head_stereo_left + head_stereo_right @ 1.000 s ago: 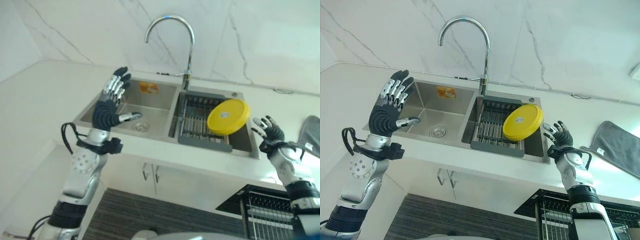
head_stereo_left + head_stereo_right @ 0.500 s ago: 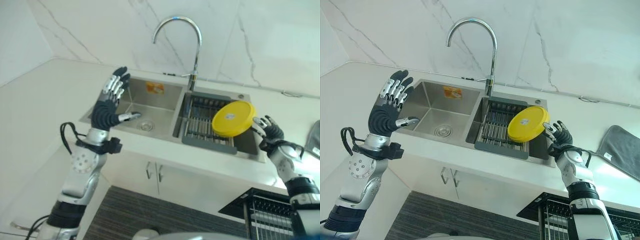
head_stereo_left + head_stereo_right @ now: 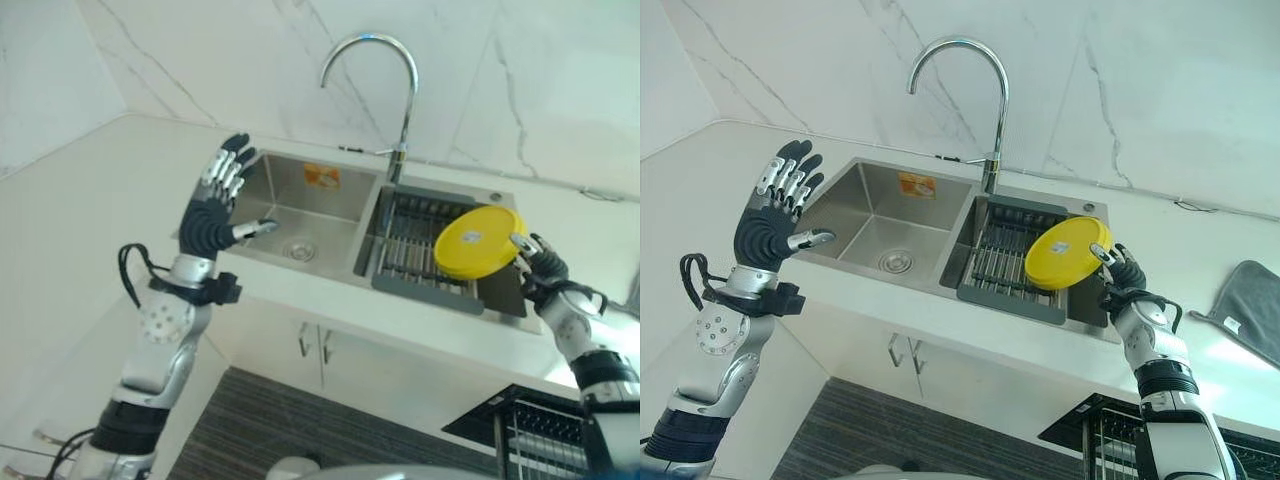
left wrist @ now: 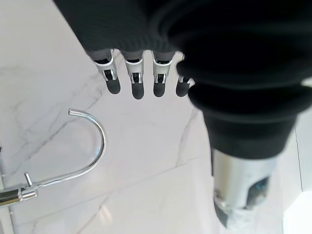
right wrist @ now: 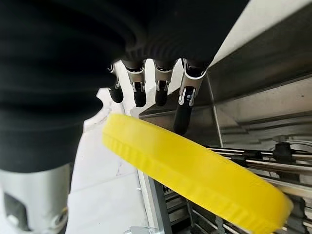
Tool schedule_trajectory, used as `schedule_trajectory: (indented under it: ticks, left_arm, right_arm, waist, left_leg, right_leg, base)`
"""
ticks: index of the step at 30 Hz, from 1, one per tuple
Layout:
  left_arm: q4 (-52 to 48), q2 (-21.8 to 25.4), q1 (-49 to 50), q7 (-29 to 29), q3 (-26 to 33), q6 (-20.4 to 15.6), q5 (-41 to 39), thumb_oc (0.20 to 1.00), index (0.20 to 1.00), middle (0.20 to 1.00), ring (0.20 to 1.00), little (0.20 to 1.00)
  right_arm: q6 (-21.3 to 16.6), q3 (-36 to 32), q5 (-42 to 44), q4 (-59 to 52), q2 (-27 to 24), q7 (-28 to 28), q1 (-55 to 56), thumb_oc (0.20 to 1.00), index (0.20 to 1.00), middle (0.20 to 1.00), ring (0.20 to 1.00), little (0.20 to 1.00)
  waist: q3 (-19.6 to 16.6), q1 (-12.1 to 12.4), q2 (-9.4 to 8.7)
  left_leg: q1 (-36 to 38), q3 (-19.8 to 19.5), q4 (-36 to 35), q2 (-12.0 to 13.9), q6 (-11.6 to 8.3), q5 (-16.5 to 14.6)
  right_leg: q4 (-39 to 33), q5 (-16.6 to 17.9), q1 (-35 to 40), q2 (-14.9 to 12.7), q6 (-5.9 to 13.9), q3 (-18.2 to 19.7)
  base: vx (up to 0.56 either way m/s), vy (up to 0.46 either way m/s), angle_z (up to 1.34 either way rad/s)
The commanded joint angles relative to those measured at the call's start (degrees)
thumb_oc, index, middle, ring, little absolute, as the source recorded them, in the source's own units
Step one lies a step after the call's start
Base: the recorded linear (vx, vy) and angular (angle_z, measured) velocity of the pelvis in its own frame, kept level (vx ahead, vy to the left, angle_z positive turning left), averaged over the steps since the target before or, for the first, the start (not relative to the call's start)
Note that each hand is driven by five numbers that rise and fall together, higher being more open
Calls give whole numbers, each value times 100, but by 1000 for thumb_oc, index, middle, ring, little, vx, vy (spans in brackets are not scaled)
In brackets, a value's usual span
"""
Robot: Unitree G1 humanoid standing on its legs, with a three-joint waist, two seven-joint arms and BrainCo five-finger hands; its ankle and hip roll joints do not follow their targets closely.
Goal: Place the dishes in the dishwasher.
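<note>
The right hand (image 3: 1123, 279), fingers spread and not yet gripping, reaches the yellow plate (image 3: 1067, 253) leaning in the sink rack (image 3: 1002, 270) at three o'clock, apparently to lift it, while the left hand (image 3: 772, 215) hovers open-fingered at nine.

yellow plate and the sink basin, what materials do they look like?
Yellow plate: likely plastic, going by its opaque, uniform colour, matte surface and thick ribbed rim in the right wrist view. Sink: probably brushed stainless steel, grey with soft reflections and a satin sheen.

One round yellow plastic plate (image 3: 1068, 253), one curved chrome tap (image 3: 970, 95), two stainless steel sink basins (image 3: 872, 222), two dark wire racks (image 3: 1002, 265) and one grey cloth (image 3: 1250, 312) are seen.
</note>
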Motion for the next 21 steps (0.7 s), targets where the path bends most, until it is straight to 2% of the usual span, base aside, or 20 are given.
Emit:
schedule_trajectory:
  ticks: [1,9,21]
  left_arm:
    - [92,155,-363,99,-61,-167,-242,1000,1000,1000,1000,1000]
    - [80,178,-311,43,-18,-167,-281,1000,1000,1000,1000,1000]
    - [124,260,-408,80,-120,-88,-293,1000,1000,1000,1000,1000]
  right_arm:
    - [-182,276,289,275,-516,176,-783,1000,1000,1000,1000,1000]
    - [-66,259,436,456,-598,378,-847,1000,1000,1000,1000,1000]
    - [83,457,277,762,-733,365,-1182,1000,1000,1000,1000,1000]
  waist:
    - [-143,206,7]
    - [-122,263,-30]
    - [-124,309,-32]
  left_leg:
    - [248,318,42,489,-386,-755]
    - [242,278,42,483,-397,-749]
    - [276,259,42,472,-391,-752]
  right_leg:
    - [55,-542,121,-182,149,-243]
    - [51,-537,137,-181,156,-274]
    - [51,-539,174,-172,153,-292]
  base:
    - [0,0,0]
    - [0,0,0]
    - [0,0,0]
